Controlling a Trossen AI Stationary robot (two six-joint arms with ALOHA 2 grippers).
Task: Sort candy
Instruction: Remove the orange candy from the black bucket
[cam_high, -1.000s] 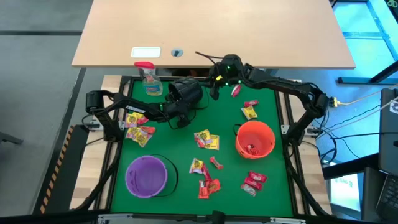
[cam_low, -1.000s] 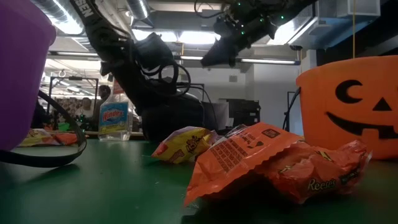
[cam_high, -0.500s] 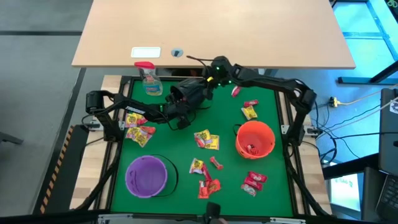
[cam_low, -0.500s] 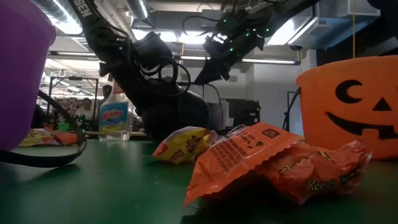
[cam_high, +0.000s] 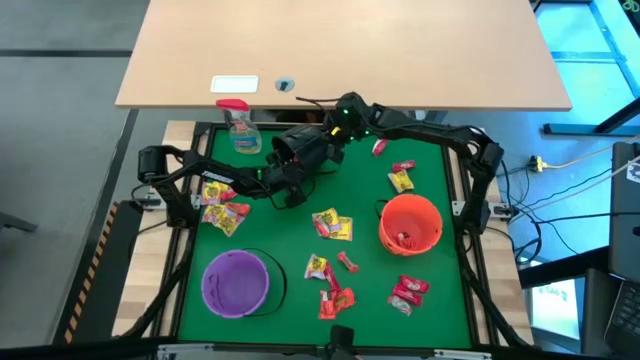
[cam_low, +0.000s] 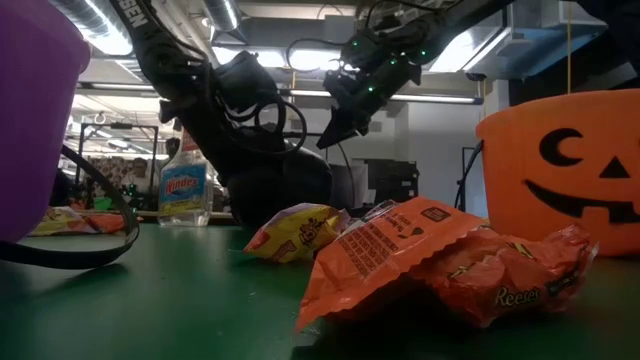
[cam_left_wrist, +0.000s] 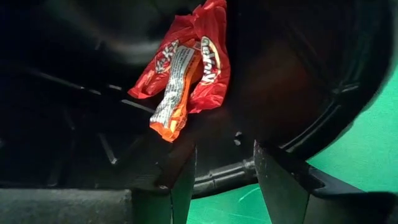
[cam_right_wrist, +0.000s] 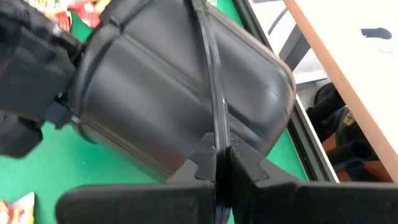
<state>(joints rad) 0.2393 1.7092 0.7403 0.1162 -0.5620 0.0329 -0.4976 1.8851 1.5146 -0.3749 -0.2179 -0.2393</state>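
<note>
The black bucket (cam_high: 303, 150) lies tipped near the mat's far edge, held between both arms. Red and orange candy packets (cam_left_wrist: 186, 68) lie inside it. More candy (cam_high: 332, 226) is scattered over the green mat, with clusters at the left (cam_high: 222, 200) and near the front (cam_high: 335, 300). My left gripper (cam_high: 288, 182) is at the bucket's rim, on its near side, part open. My right gripper (cam_high: 336, 132) is just right of the bucket, shut on its thin handle (cam_right_wrist: 211, 93). In the low view the right gripper (cam_low: 328, 138) points down and to the left. My left gripper has the black bucket's rim (cam_left_wrist: 219, 169) between its two fingers, both fingertips reaching into the bucket's mouth. The bucket is tipped, its mouth facing the gripper. My right gripper pinches the bucket's thin handle (cam_right_wrist: 216, 146) between its shut fingers (cam_right_wrist: 239, 163). The handle runs from them across the bucket's outer wall (cam_right_wrist: 168, 93).
An orange pumpkin bucket (cam_high: 410, 222) stands at the right with candy in it, and a purple bucket (cam_high: 236, 282) at the near left. A clear spray bottle with a red top (cam_high: 238, 125) stands at the far left corner. A wooden table (cam_high: 340, 50) lies beyond the mat.
My right gripper has moved toward the table's left and down, close to the black bucket, tipping its fingers downward and closing on the handle. The bucket has tipped further over between the two arms. My left gripper has stayed at the rim.
</note>
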